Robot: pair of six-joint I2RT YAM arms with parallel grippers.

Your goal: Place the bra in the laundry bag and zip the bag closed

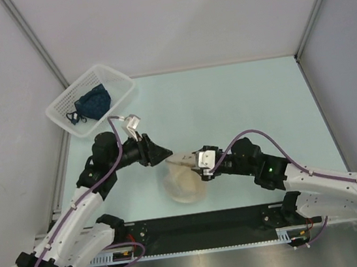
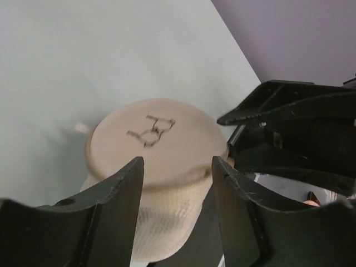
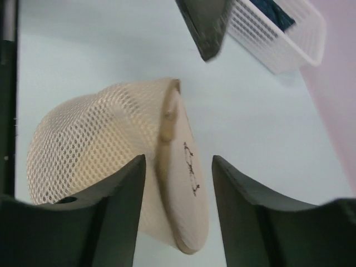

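Observation:
The laundry bag (image 1: 185, 184), a cream mesh drum, sits at the table's near middle. Its round lid (image 2: 156, 139) with the small dark bra drawing lies against the drum. My left gripper (image 1: 165, 153) is open just left of and above the bag, and its jaws (image 2: 177, 164) frame the lid's near edge without touching. My right gripper (image 1: 194, 163) is open at the bag's right top. The lid rim (image 3: 186, 189) and mesh wall (image 3: 94, 139) show between its fingers (image 3: 178, 161), clear of both. The yellow bra is not visible in any view.
A white slatted basket (image 1: 119, 82) stands at the far left corner with a dark blue garment (image 1: 92, 104) in it; it also shows in the right wrist view (image 3: 289, 44). Grey walls enclose the table. The black rail with the arm bases runs along the near edge.

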